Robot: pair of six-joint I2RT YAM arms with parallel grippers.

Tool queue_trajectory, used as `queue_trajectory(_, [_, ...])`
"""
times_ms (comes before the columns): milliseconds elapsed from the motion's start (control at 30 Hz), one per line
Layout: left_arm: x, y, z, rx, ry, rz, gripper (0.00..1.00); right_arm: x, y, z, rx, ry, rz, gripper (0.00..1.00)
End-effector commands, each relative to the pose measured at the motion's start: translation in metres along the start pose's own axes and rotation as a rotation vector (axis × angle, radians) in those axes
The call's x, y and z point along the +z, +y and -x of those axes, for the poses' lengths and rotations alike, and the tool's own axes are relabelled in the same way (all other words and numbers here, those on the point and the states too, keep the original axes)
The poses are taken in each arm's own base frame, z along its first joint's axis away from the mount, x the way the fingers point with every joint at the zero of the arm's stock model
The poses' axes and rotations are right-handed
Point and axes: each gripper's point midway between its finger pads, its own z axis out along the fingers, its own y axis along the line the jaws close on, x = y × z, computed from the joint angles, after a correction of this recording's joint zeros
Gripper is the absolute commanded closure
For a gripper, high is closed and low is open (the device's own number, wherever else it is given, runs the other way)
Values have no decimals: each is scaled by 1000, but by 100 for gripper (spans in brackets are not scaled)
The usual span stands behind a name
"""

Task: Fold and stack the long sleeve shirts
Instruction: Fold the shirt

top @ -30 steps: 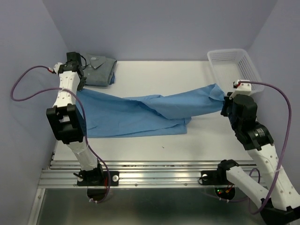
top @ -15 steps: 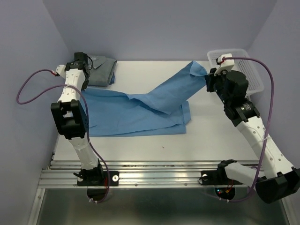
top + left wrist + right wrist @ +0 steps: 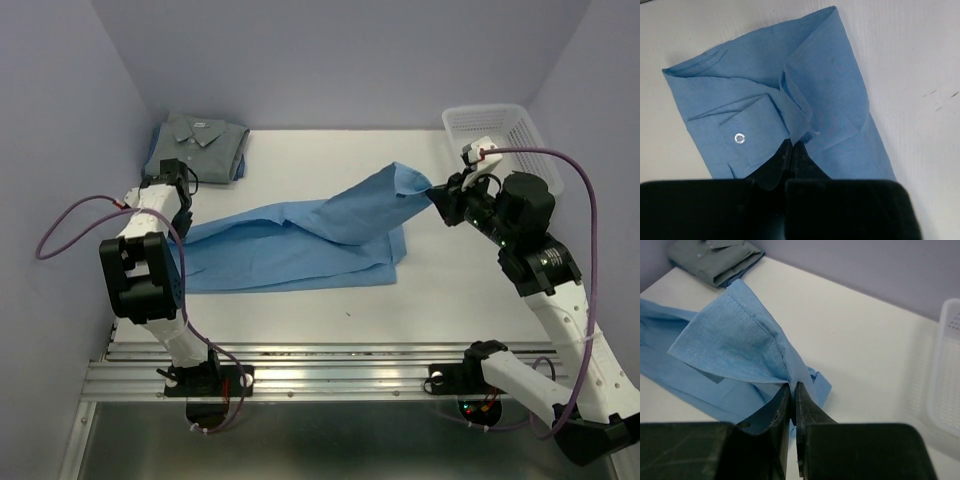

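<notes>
The light blue shirt (image 3: pixel 300 245) lies spread across the middle of the table. My right gripper (image 3: pixel 436 196) is shut on a fold of it and holds that part lifted above the table; the pinched cloth shows in the right wrist view (image 3: pixel 735 345). My left gripper (image 3: pixel 176 208) is shut on the shirt's left end, where a cuff with a button (image 3: pixel 739 137) shows in the left wrist view. The grey shirt (image 3: pixel 198 143) lies folded at the back left corner and also shows in the right wrist view (image 3: pixel 715 257).
A white mesh basket (image 3: pixel 500 140) stands at the back right corner, close behind my right arm; its rim shows in the right wrist view (image 3: pixel 946 370). Lilac walls close the table at the left, back and right.
My right gripper carried the lifted blue cloth from the right edge up toward the back, then down and left. My left gripper moved nearer along the left edge, off the grey shirt.
</notes>
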Motion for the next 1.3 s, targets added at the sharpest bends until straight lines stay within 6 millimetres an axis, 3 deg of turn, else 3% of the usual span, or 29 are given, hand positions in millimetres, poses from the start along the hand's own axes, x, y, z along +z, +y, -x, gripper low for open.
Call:
queue_trajectory(0, [-3, 27, -11, 28, 8, -10, 98, -12, 15, -8, -7, 16, 80, 99])
queue_trajectory(100, [1, 41, -12, 29, -11, 20, 97, -20, 28, -4, -29, 19, 154, 99])
queue_trajectory(200, [-1, 45, -3, 20, -35, 37, 95, -30, 68, -22, -8, 85, 396, 99])
queue_trajectory(267, [-1, 46, 1, 18, -49, 46, 92, -33, 81, -36, 20, 127, 477, 99])
queue_trajectory(300, [0, 47, 2, 20, -50, 54, 84, -31, 85, -48, 77, 158, 485, 99])
queue_trajectory(333, [1, 48, 1, 25, -50, 59, 74, -28, 82, -55, 99, 173, 464, 99])
queue_trajectory(433, [8, 46, -9, 62, -16, 44, 73, -16, 76, -85, 198, 254, 400, 99])
queue_trajectory(500, [15, 42, -21, 96, 21, 16, 77, 4, 65, -100, 234, 277, 336, 99])
queue_trajectory(567, [21, 35, -27, 106, 38, -10, 83, 22, 62, -128, 316, 315, 302, 99])
queue_trajectory(600, [25, 35, -36, 137, 75, -16, 84, 35, 61, -128, 319, 277, 311, 99])
queue_trajectory(633, [28, 32, -40, 151, 86, -23, 88, 48, 61, -152, 359, 338, 303, 99])
queue_trajectory(700, [34, 29, -49, 177, 111, -28, 90, 63, 58, -165, 354, 367, 287, 99])
queue_trajectory(733, [35, 27, -52, 204, 120, -34, 90, 75, 46, -170, 344, 359, 226, 99])
queue_trajectory(767, [36, 28, -54, 216, 123, -29, 89, 86, 41, -185, 352, 397, 196, 99])
queue_trajectory(900, [39, 28, -58, 238, 128, -25, 78, 115, 28, -212, 366, 443, 132, 99])
queue_trajectory(1000, [41, 26, -61, 250, 138, -31, 77, 127, 23, -240, 402, 515, 92, 99])
queue_trajectory(1133, [44, 24, -69, 273, 164, -40, 79, 127, 15, -280, 452, 631, -5, 99])
queue_trajectory(1267, [42, 16, -88, 313, 192, -77, 85, 112, -22, -316, 436, 712, -280, 99])
